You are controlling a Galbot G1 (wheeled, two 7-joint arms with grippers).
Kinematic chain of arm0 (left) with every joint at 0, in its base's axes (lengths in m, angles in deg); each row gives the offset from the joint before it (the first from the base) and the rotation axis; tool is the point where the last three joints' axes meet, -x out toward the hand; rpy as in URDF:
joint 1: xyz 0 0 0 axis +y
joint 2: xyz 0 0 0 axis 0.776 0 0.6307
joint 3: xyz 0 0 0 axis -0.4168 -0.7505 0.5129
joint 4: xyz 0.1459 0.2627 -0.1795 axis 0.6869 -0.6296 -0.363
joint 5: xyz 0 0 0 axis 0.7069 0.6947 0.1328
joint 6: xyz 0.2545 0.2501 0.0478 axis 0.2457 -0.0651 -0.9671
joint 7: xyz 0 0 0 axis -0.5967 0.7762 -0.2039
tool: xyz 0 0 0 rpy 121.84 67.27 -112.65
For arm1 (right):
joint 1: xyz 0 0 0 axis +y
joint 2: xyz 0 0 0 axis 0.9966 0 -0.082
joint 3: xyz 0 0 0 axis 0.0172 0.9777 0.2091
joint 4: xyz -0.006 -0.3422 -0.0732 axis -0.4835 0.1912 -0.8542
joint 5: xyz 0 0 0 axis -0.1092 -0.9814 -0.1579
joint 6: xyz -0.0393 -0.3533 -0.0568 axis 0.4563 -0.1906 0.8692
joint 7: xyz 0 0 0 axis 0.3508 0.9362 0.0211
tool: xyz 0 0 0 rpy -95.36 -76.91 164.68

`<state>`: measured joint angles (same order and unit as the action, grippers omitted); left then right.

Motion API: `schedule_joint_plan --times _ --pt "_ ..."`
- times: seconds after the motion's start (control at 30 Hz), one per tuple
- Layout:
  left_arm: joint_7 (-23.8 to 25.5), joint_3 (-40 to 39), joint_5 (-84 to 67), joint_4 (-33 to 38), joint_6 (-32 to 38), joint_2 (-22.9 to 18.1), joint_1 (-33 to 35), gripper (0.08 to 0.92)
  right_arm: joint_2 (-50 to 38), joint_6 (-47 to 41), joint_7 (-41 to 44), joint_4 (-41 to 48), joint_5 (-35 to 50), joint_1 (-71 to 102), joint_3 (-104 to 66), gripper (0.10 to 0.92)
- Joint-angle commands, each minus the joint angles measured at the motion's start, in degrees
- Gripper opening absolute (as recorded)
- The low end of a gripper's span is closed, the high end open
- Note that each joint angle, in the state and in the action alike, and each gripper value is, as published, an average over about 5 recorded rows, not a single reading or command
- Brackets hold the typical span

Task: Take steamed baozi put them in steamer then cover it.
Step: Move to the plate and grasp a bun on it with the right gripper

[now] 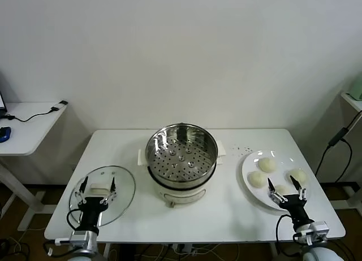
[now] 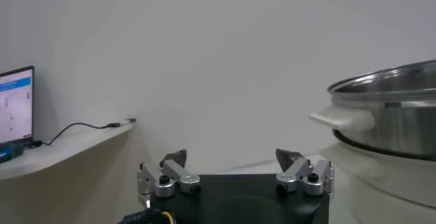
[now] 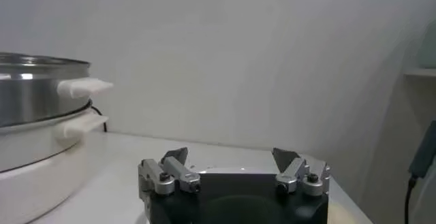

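White laminate makes up the table (image 1: pixel 186 216), and everything for the job sits on it. Biggest is the steamer (image 1: pixel 181 153), a shiny steel basket with a perforated floor, standing bare on its white pot base (image 1: pixel 178 193) at the middle of the table (its white side handle (image 2: pixel 340 118) shows pale against the steel from the left wrist camera). Toward the robot's left lies the cover (image 1: pixel 103 193) — clear glass, metal rim, white oblong handle — flat on the tabletop near the front edge, well apart from the steamer. On the opposite side rests a flat white plate (image 1: pixel 249 162) carrying the steamed baozi (image 1: pixel 267 164), smooth cream domes clustered together; the nearest one is partly hidden behind the arm. The left gripper (image 1: pixel 98 187) hangs over the cover, its fingers spread wide to either side of the handle and gripping nothing. The right gripper (image 1: pixel 286 187) hovers at the near edge of the plate — fingers likewise splayed apart, empty, just beside the closest buns.
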<state>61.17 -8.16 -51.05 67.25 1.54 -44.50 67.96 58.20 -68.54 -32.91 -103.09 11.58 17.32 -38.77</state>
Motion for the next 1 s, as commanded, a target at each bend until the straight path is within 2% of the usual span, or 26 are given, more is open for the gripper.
schedule_joint_plan --times 0.03,0.3,0.53,0.7,0.83,1.0 --pt "-0.9 -0.1 0.2 0.1 -0.4 0.1 0.1 0.823 -8.4 -5.5 7.1 1.1 -5.7 -4.2 -0.2 0.823" --pt "-0.8 -0.8 0.3 -0.1 0.6 0.8 0.8 0.823 -29.1 -15.0 26.1 8.7 -14.7 -13.9 6.5 0.823" --pt "-0.8 -1.4 0.4 -0.6 1.6 1.2 1.6 0.823 -39.9 -10.6 42.4 23.4 -23.3 -38.6 27.5 0.823" --pt "-0.8 -1.6 0.4 -0.9 2.1 1.3 2.1 0.823 -41.1 -6.4 49.5 33.1 -28.0 -60.9 50.1 0.823" --pt "-0.7 -1.6 0.1 -1.0 2.2 1.3 2.3 0.823 -37.2 -3.1 52.9 41.2 -31.6 -75.3 65.0 0.823" --pt "-0.8 -1.8 0.2 -1.3 2.1 0.9 2.2 0.823 -29.3 0.2 55.2 49.7 -36.2 -81.7 70.4 0.823"
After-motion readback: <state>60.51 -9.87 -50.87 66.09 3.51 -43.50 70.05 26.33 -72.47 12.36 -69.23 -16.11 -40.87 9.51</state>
